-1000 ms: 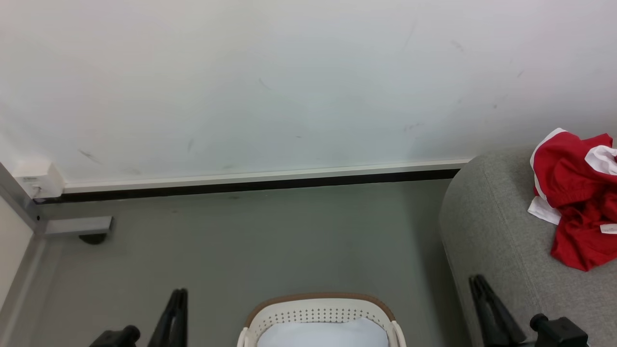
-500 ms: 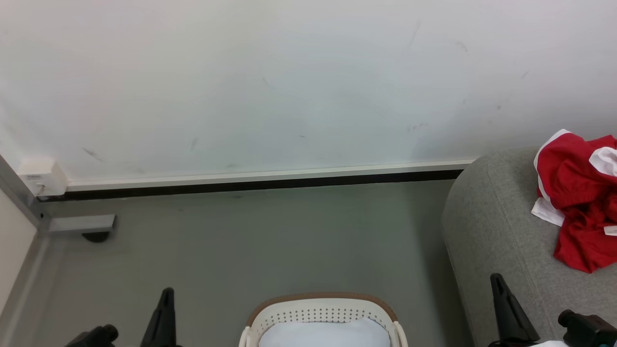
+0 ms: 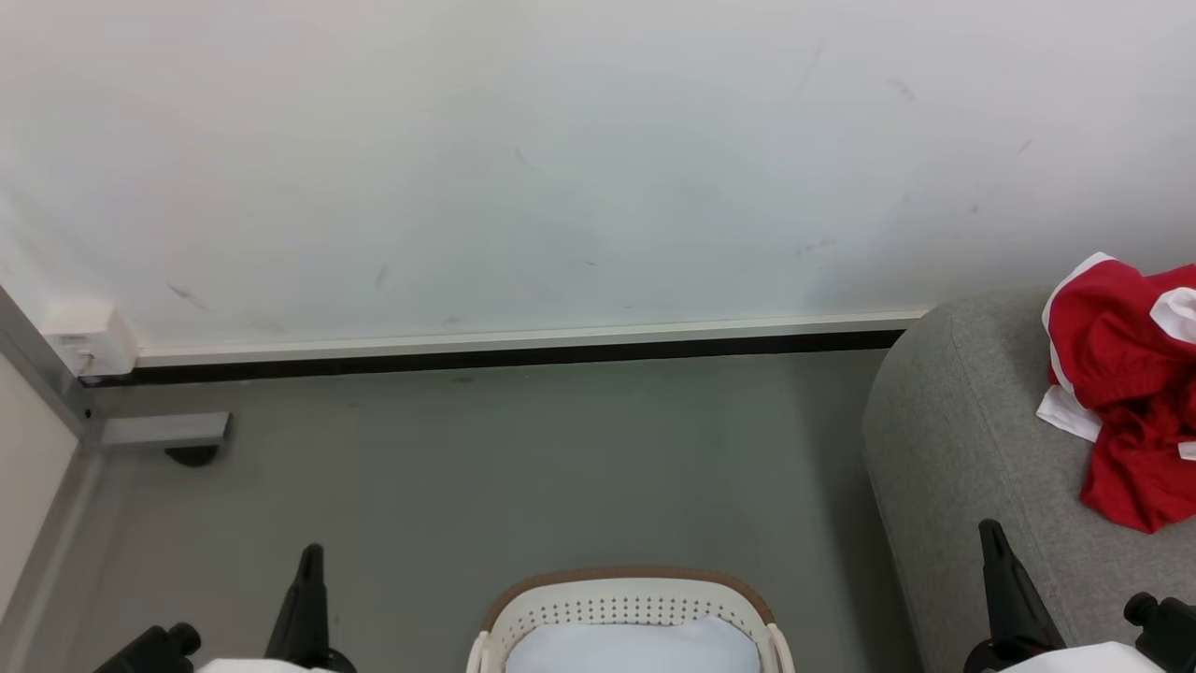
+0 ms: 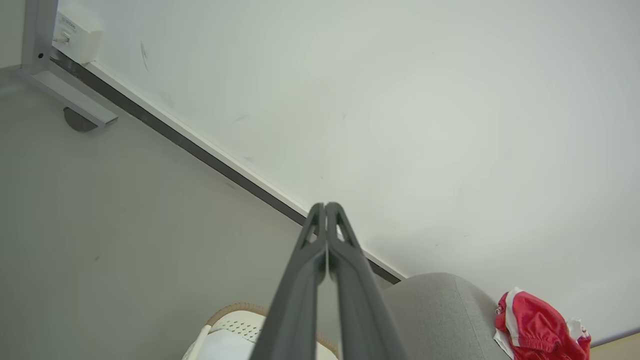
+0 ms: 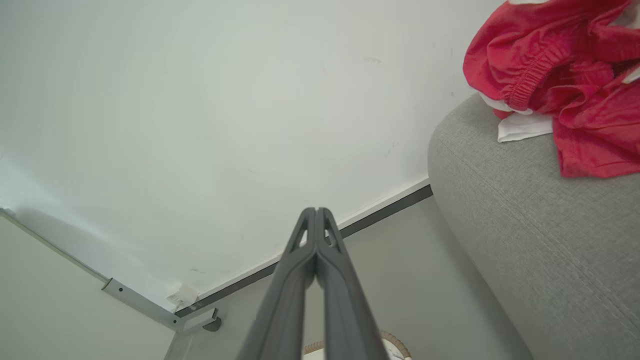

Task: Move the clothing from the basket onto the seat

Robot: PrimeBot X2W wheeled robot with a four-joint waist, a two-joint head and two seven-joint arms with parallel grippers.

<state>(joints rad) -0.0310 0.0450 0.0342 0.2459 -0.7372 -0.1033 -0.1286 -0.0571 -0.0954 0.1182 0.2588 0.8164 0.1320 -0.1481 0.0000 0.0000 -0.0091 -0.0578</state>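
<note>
Holding the left gripper (image 3: 310, 559) low at the lower left of the head view, with both dark fingers pressed together along their length and pinching nothing. Holding the right gripper (image 3: 990, 537) the same way at the lower right, fingers pressed together and empty, rising in front of the near rounded edge of the light grey sofa (image 3: 962, 439).

Looking at the red sports garment (image 3: 1121, 393) lying crumpled on top of the sofa at the right edge of the head view, with white panels showing among the folds and a gathered elastic band showing in the right wrist view. Finding it well apart from both grippers and outside the laundry basket (image 3: 624, 609).

Facing that basket standing on the grey floor (image 3: 514, 467) between the two grippers at the bottom edge, with its tan-brown rim and perforated cream wall showing. Seeing a pale white-blue cloth (image 3: 631, 651) lying inside it.

Pointing both grippers toward the scuffed white wall (image 3: 561, 168), with a white-and-dark baseboard (image 3: 514, 348) running along its foot and a small white box (image 3: 82, 338) sitting near the left corner.
</note>
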